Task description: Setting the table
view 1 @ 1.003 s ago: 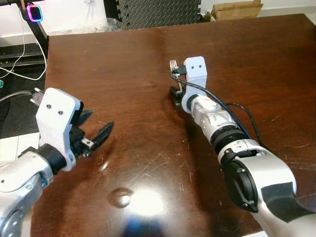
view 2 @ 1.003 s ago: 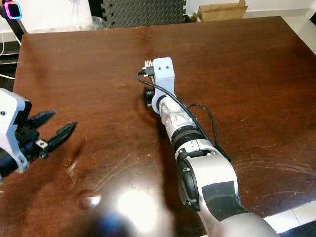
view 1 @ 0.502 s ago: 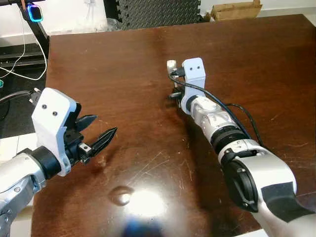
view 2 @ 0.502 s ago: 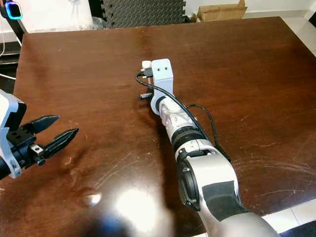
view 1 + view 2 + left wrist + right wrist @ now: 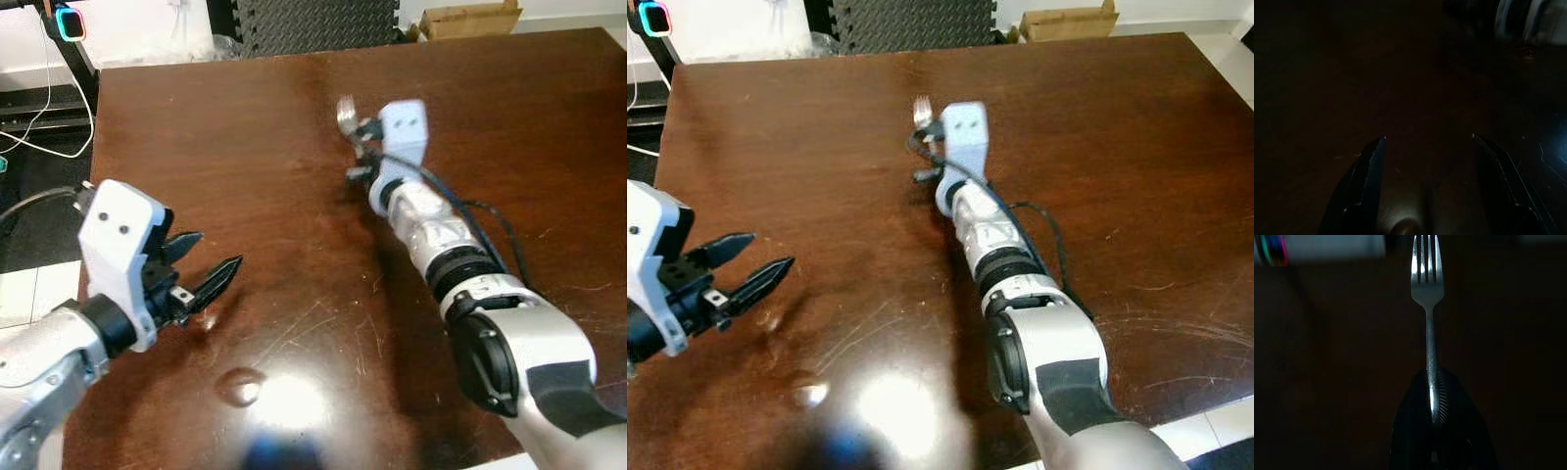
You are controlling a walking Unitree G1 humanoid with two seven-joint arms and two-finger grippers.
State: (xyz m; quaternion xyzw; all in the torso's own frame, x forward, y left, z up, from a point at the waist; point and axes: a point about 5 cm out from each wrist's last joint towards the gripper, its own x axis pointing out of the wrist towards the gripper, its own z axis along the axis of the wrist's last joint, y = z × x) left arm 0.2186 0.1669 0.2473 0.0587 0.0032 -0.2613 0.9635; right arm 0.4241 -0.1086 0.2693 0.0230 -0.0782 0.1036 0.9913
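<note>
A silver fork [image 5: 1427,289] sticks out from between the fingers of my right gripper [image 5: 1433,404], which is shut on its handle. The right arm reaches out over the middle of the dark wooden table [image 5: 549,127], and the fork's tines [image 5: 345,109] show just beyond the white wrist block, lifted above the tabletop. My left gripper [image 5: 204,268] hovers over the table's left part near its front, its two black fingers [image 5: 1369,176] spread open with nothing between them.
A black stand with a glowing ring [image 5: 68,23] and white cables [image 5: 44,117] are on the floor off the table's left edge. Black foam mats [image 5: 313,22] and a cardboard box [image 5: 470,18] lie beyond the far edge.
My right gripper has lifted and swung the fork away from me and slightly right. The left gripper has drifted a little to the right, still open.
</note>
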